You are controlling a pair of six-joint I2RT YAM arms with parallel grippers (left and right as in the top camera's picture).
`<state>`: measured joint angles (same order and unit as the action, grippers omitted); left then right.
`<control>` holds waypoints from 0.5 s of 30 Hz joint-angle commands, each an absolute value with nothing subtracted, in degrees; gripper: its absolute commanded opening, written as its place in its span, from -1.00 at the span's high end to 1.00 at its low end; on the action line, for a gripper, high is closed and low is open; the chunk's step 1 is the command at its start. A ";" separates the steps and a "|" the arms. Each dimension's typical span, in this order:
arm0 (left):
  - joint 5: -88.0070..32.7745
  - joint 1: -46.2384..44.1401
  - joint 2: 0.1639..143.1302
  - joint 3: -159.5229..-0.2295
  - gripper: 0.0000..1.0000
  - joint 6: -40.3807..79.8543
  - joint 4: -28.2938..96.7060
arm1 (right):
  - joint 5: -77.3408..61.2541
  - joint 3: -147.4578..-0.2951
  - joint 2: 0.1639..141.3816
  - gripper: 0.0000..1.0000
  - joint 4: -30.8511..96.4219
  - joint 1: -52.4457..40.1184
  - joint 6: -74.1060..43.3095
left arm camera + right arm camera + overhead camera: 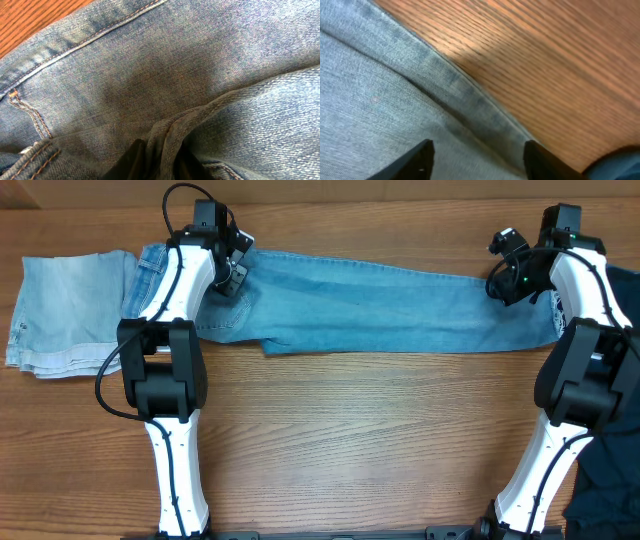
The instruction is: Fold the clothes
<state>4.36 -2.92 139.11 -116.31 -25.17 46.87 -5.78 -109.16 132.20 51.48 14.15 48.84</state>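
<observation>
The long faded light-blue jeans [380, 305] lie stretched across the back of the table, waist at the left and leg ends at the right. My left gripper [235, 272] is down on the seat area near the waist. In the left wrist view its dark fingers [127, 162] stand around a raised fold of the denim [175, 65], but the left gripper [160, 160] is still part open. My right gripper [505, 280] hovers over the far edge of the leg near its end. In its own view the right gripper [477, 155] is open, jaws wide apart over the cloth [370, 110], holding nothing.
A paler washed-denim piece [60, 310] lies folded at the far left, beside the jeans' waist. A dark navy garment [610, 480] lies at the right edge by the right arm's base. Bare wood tabletop [350, 440] fills the front.
</observation>
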 commanded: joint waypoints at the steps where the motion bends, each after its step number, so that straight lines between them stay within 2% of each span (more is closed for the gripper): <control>1: 5.10 -2.61 139.68 -116.53 0.47 -24.16 47.97 | -6.76 -107.07 132.86 0.06 50.74 14.11 54.08; 2: 5.10 -2.61 139.68 -116.53 0.47 -24.16 47.97 | -6.79 -107.07 132.92 0.15 50.68 14.13 54.08; 7: 5.13 -2.55 139.68 -116.53 0.44 -24.16 47.99 | -8.25 -107.07 133.58 0.08 50.63 14.28 54.06; 9: 5.15 -2.55 139.68 -116.53 0.44 -24.16 48.01 | -8.25 -107.07 135.13 0.14 50.83 14.28 54.06; 10: 5.37 -2.55 139.68 -116.53 0.43 -24.16 48.01 | -8.27 -107.07 135.46 0.24 50.81 14.28 54.04; 12: 6.46 -2.55 139.46 -116.62 0.45 -24.16 48.03 | -8.16 -107.53 135.46 0.67 50.57 14.28 53.93; 14: 6.61 -2.55 138.96 -117.64 0.50 -23.51 48.84 | -7.60 -108.57 135.46 0.88 50.30 14.28 51.99; 15: 6.59 -2.57 138.52 -119.48 0.69 -22.48 49.98 | -7.62 -109.65 135.44 0.92 50.30 14.28 50.57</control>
<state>5.02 -2.92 139.11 -116.64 -25.04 47.59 -7.03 -107.35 134.45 50.28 14.28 53.47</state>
